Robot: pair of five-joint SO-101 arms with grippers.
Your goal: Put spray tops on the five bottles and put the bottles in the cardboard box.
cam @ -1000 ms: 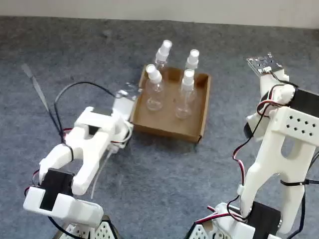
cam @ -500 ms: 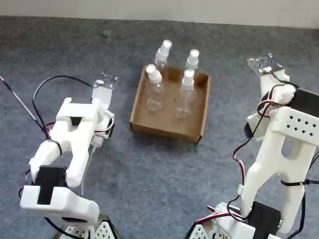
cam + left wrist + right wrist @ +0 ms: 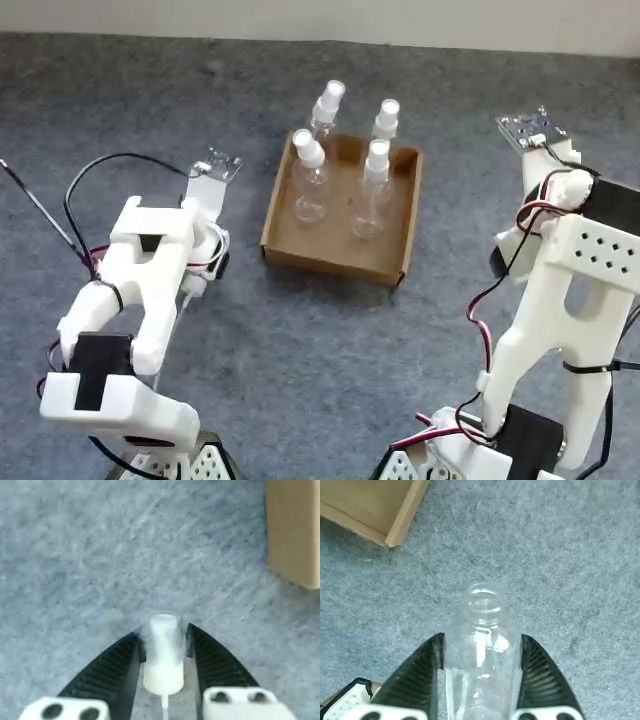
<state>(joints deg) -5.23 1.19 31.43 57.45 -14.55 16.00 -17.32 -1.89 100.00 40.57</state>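
Four capped bottles [image 3: 311,180] already wear spray tops. Two stand inside the cardboard box [image 3: 335,262] and two at its far edge, where I cannot tell whether they are inside or just behind the wall. The fifth, the open bottle [image 3: 482,655], is held around its body by the right claw [image 3: 482,640], its bare neck pointing away over the grey counter [image 3: 300,350]. The left claw [image 3: 163,635] is opening around the last spray top [image 3: 163,655], with the thin dip tube [image 3: 164,707] trailing back between the jaws. This claw hangs to the left of the box, well apart from the other arm.

The joining step looks like the risky one. The tube has to enter a narrow neck. If the two claws meet off-axis, it would likely catch on the rim and bend, or the top would seat crooked. The bottle is smooth and clear, so a push on the neck could make it slide or twist in its grip. The top would be pinched on a small round surface and might pop free under the same load. Setting the fifth bottle into the box could also tip a neighbour, since the standing ones are close together.

No label, brand or writing can be read on the bottles, tops or box.
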